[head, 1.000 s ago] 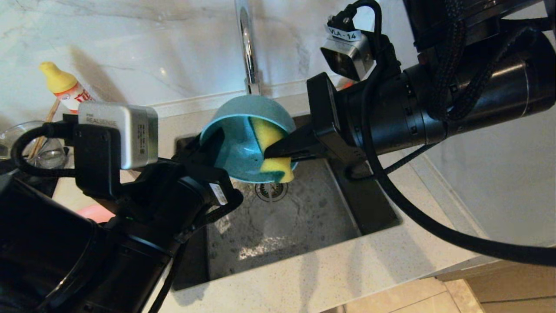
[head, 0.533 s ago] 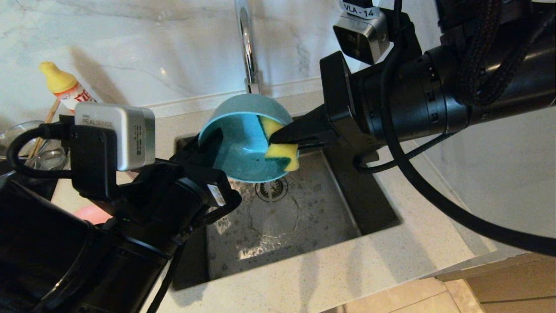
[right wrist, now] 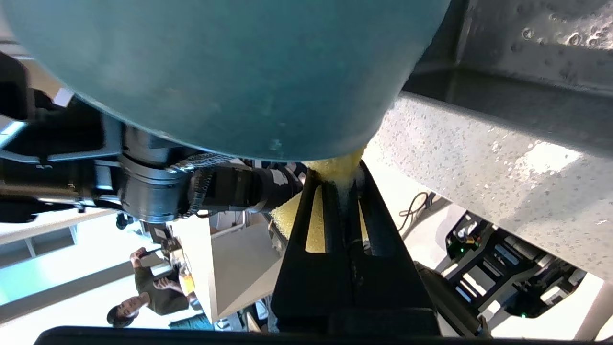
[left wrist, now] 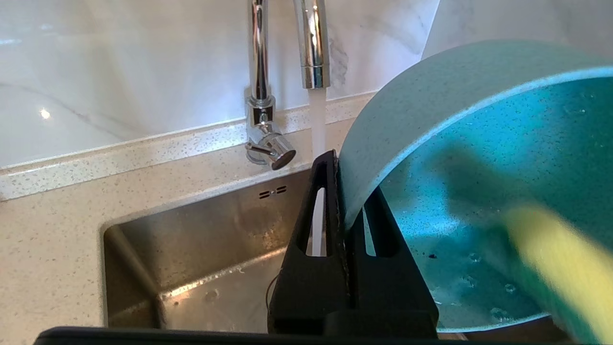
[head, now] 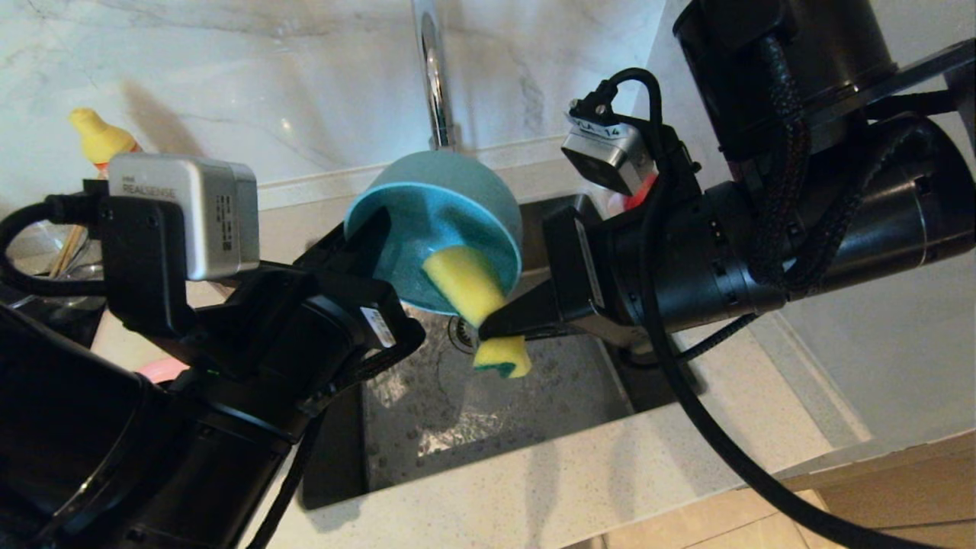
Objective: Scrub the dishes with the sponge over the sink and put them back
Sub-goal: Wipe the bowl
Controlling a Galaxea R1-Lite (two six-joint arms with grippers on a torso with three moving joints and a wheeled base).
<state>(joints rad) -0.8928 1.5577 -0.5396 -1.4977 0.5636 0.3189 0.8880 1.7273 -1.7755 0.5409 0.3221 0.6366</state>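
Head view first: the left gripper [head: 366, 244] has its jaws clamped on the rim of the teal-blue bowl [head: 450, 206], holding it tipped on edge above the sink [head: 534, 396], just in front of the tap [head: 435, 84]. The right gripper [head: 496, 329] comes in from the right of the bowl, jaws pinched tight on the yellow sponge [head: 473, 293]. The sponge's upper end lies against the bowl's lower inside, its green-edged lower end hangs below the bowl's rim, over the sink. Water glistens on the sink floor beneath the bowl. Left of the bowl, behind the left arm, a yellow-capped bottle [head: 95, 137] stands at the wall, and a sliver of the pink plate [head: 160, 370] peeks out below the arm on the surface [head: 579, 473].

Over to the left wrist view: the jaws meet on the bowl [left wrist: 479, 143], one finger outside the wall, one inside. The tap [left wrist: 311, 43] is running, a white stream falling beside the bowl into the sink [left wrist: 201, 249]. A blurred yellow sponge [left wrist: 560, 258] sits inside the bowl.

Right wrist view now: the jaws squeeze the sponge [right wrist: 335, 167], which presses up against the bowl [right wrist: 230, 72]. The sink [right wrist: 503, 158] wall runs just beside the bowl.
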